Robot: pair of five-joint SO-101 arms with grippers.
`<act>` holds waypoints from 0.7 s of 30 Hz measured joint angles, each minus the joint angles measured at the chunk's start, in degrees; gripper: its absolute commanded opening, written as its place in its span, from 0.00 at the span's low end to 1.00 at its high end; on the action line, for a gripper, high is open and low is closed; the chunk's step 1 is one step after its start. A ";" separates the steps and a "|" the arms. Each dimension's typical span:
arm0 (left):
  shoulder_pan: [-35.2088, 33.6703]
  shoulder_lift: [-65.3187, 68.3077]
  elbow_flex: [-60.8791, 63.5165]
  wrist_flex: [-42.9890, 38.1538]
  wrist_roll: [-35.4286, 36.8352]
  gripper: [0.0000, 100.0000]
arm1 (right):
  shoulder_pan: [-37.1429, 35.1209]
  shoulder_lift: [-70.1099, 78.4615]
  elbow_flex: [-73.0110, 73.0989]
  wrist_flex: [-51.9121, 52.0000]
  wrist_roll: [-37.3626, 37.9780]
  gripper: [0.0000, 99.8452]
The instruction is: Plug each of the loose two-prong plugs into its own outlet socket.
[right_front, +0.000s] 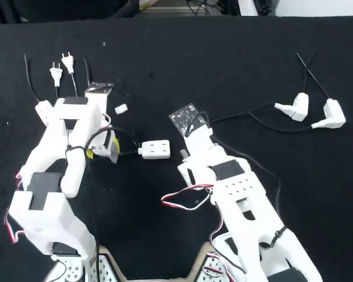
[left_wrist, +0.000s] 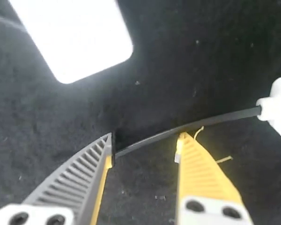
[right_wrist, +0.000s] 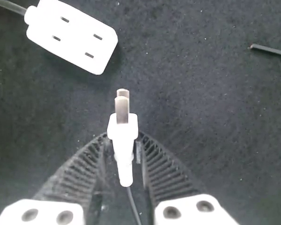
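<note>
A white outlet block (right_front: 155, 148) with two pairs of slots lies mid-table, its black cord (right_front: 126, 136) running toward the left arm. My right gripper (right_wrist: 123, 140) is shut on a white two-prong plug (right_wrist: 123, 126), whose prongs point at the outlet block (right_wrist: 70, 35) a short way off. In the high view this plug (right_front: 183, 154) sits just right of the block. My left gripper (left_wrist: 143, 143) is open low over the cloth, and the cord (left_wrist: 201, 123) crosses just beyond its fingertips toward the outlet block's end (left_wrist: 277, 110).
Two loose plugs (right_front: 61, 66) lie at the far left and two angled plugs (right_front: 312, 110) at the far right, all with black cords. A white block (right_front: 99, 88) and a small white piece (right_front: 120, 108) sit by the left arm. The table is covered in black cloth.
</note>
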 measured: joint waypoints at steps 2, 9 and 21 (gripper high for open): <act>0.00 -1.85 0.00 1.49 0.00 0.22 | 0.00 0.00 0.00 0.00 0.00 0.01; -0.09 -9.23 1.76 2.37 0.26 0.22 | 0.00 0.00 0.00 0.00 0.00 0.01; 7.30 -10.90 10.64 -7.82 10.20 0.22 | -8.44 0.00 7.03 -12.40 0.00 0.01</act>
